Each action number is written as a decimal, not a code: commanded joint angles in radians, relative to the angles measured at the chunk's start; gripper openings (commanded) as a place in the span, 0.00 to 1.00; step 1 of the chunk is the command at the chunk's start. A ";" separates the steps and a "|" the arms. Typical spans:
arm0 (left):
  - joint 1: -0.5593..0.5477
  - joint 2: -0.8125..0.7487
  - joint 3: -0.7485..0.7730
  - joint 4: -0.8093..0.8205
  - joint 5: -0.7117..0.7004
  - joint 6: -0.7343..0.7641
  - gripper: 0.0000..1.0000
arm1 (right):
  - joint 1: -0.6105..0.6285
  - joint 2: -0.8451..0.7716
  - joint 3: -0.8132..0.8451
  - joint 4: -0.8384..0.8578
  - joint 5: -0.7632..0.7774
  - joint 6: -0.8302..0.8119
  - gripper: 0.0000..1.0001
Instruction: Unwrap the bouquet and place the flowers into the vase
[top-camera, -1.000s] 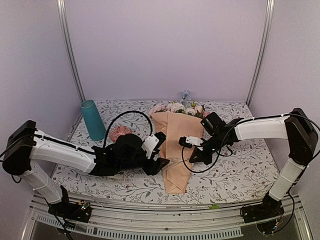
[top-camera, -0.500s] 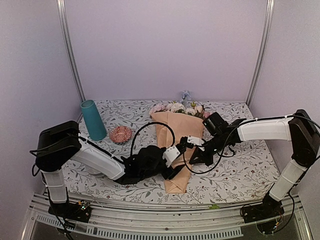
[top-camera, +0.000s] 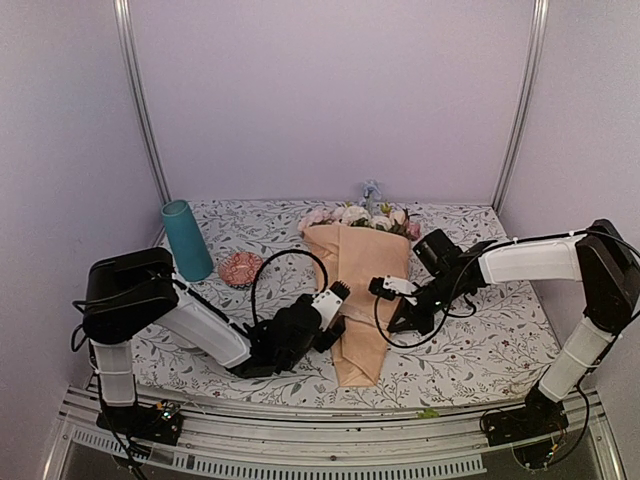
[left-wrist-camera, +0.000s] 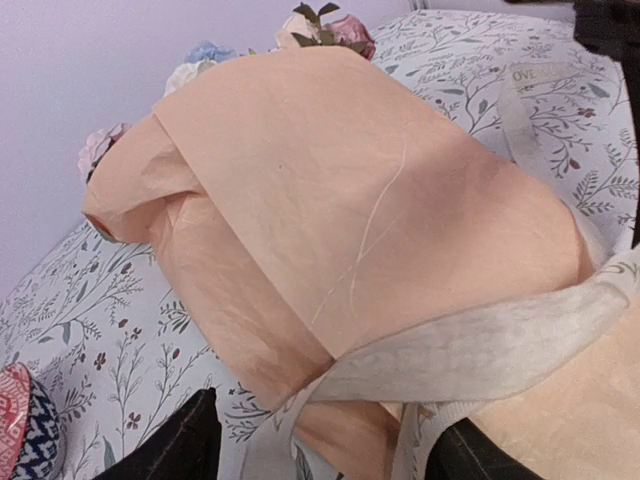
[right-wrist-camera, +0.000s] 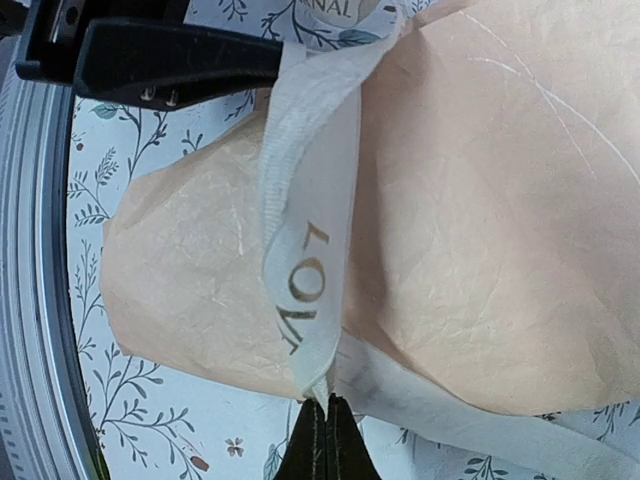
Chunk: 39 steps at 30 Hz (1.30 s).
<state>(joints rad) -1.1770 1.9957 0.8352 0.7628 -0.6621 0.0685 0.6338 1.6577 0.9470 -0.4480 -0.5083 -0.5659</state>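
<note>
**Right gripper** (right-wrist-camera: 325, 425): black fingers pressed together, the tips pinched on an off-white woven ribbon (right-wrist-camera: 310, 200) printed with gold lettering. From the tips the ribbon is drawn as a flat band round the narrow waist of the peach-tan, paper-wrapped, cone-shaped bouquet (top-camera: 352, 285).

**Left gripper** (left-wrist-camera: 325, 450): jaws spread wide. Both dark fingers are seen at the left edge of the wrapped cone, where the ribbon crosses it. Contact with the paper cannot be told.

**Bouquet:** matte, faintly creased paper, folded in overlapping flaps. It is laid flat on the table between the two grippers, with the narrow end towards the arm bases.

**Flowers** (top-camera: 355, 214): rounded pale pink, cream and deeper pink heads with one light blue, showing at the wide far end of the wrap.

**Vase** (top-camera: 186, 240): tall, plain teal-blue cylinder, standing upright at the back left, well apart from the bouquet.

**Dish** (top-camera: 241, 268): small, round, red patterned, lying between vase and bouquet.

**Tablecloth** (top-camera: 480, 350): white, printed with grey leaf sprigs.
</note>
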 joint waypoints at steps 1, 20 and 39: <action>-0.002 -0.057 -0.010 0.020 -0.070 -0.055 0.67 | -0.007 0.020 0.001 0.003 -0.008 0.004 0.00; 0.076 -0.017 0.007 -0.136 -0.150 -0.147 0.62 | -0.192 -0.101 -0.091 -0.004 0.155 0.021 0.00; 0.104 -0.360 -0.157 -0.501 0.210 -0.265 0.70 | -0.258 -0.069 0.065 -0.184 0.051 -0.028 0.37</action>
<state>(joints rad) -1.0676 1.7256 0.7059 0.3302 -0.6849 -0.2371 0.3618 1.6169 0.9264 -0.5842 -0.3786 -0.5629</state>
